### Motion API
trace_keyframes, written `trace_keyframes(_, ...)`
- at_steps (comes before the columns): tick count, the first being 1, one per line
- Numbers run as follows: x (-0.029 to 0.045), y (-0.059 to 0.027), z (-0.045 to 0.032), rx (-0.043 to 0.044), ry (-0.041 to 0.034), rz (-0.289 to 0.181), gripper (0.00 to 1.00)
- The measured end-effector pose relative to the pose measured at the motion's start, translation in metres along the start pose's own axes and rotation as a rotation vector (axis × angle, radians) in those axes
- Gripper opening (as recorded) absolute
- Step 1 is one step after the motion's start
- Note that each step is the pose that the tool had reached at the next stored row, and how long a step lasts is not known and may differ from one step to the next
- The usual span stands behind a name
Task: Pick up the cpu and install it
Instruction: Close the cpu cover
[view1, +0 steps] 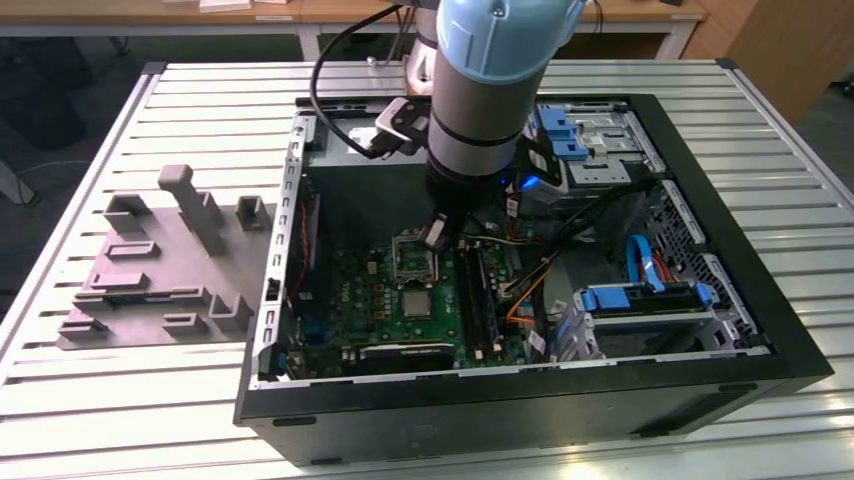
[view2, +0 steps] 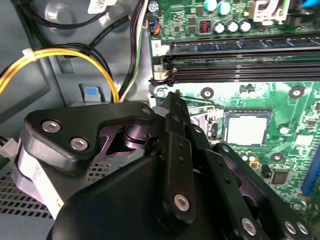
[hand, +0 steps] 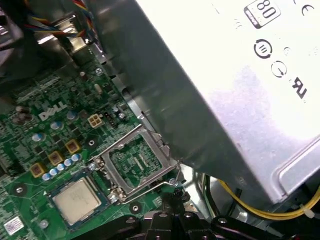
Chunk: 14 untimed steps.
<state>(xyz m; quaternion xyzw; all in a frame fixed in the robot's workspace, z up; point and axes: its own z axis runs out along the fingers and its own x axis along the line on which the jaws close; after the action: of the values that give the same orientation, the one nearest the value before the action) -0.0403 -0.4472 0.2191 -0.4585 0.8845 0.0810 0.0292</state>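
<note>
The cpu (hand: 76, 200) sits on the motherboard (hand: 35, 135), seemingly in the socket (hand: 134, 165).

Arm (view1: 483, 90) reaches steeply down; wrist near vertical; pincer (view1: 439, 236) low, fingers (view2: 176, 120) together, holding nothing.

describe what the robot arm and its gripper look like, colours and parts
In the exterior view the arm is a thick silver-grey cylinder with a pale blue cap at its joint, a black band around it and black cables looping off it. A small silver-and-black camera block is mounted on its side. In the second wrist view the gripper is matte black, built of linked plates fastened with silver screws.
</note>
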Motion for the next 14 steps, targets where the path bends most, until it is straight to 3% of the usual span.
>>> trace_keyframes(14, -0.0056, 0.002, 0.0055, -0.0091, -0.0128, 0.0, 0.11)
